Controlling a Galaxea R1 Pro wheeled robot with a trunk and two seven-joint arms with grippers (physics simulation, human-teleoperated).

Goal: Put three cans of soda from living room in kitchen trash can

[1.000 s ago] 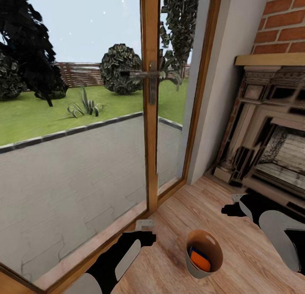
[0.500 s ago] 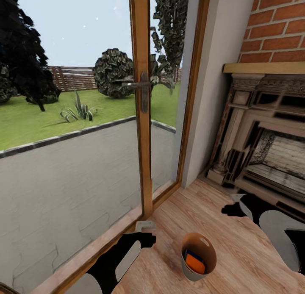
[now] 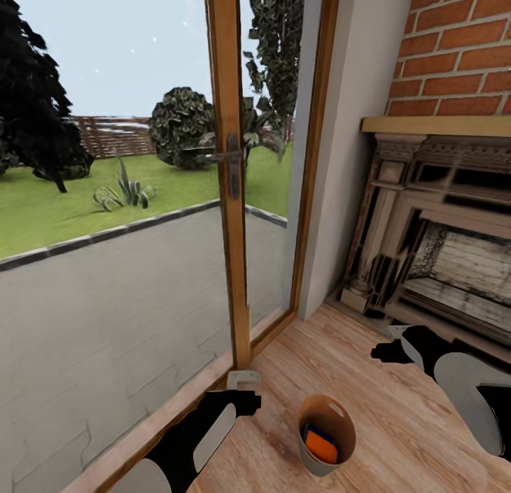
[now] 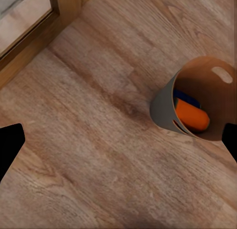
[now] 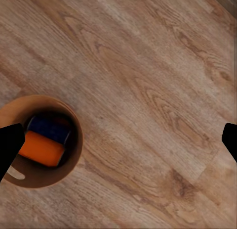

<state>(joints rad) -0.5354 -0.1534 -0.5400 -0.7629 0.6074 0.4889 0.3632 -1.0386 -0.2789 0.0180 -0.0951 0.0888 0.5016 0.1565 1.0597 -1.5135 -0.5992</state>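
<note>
1. Location: the robot stands in the living room, with the fireplace (image 3: 440, 230) near the bin on one side and the wood-framed glass door (image 3: 227, 194) on the other. The kitchen is not in sight.
2. Bin position: the bin (image 3: 326, 436) stands upright on the plank floor (image 3: 397, 436), near the glass door and in front of the fireplace, between the two arms.
3. Bin contents: an orange can (image 3: 321, 447) lies inside the bin, touching a dark blue can (image 3: 312, 430) that lies beside it. The left wrist view confirms both, the orange can (image 4: 192, 116) uppermost and the blue can (image 4: 185, 96) partly hidden behind it. The right wrist view shows the same pair side by side.
4. Third can: whether a third can lies under these two cannot be told from any view.
5. Left hand (image 3: 243, 379): released, fingers spread wide, grasping nothing; it hovers over the floor just beside the bin.
6. Right hand (image 3: 392, 340): released, fingers spread wide, grasping nothing; it hovers over the floor between the bin and the fireplace.
7. Progress, as a judgement: at least two cans are inside the bin. The bin, however, stands in the living room and not in the kitchen, and the third can is unaccounted for, so the task appears incomplete.
</note>
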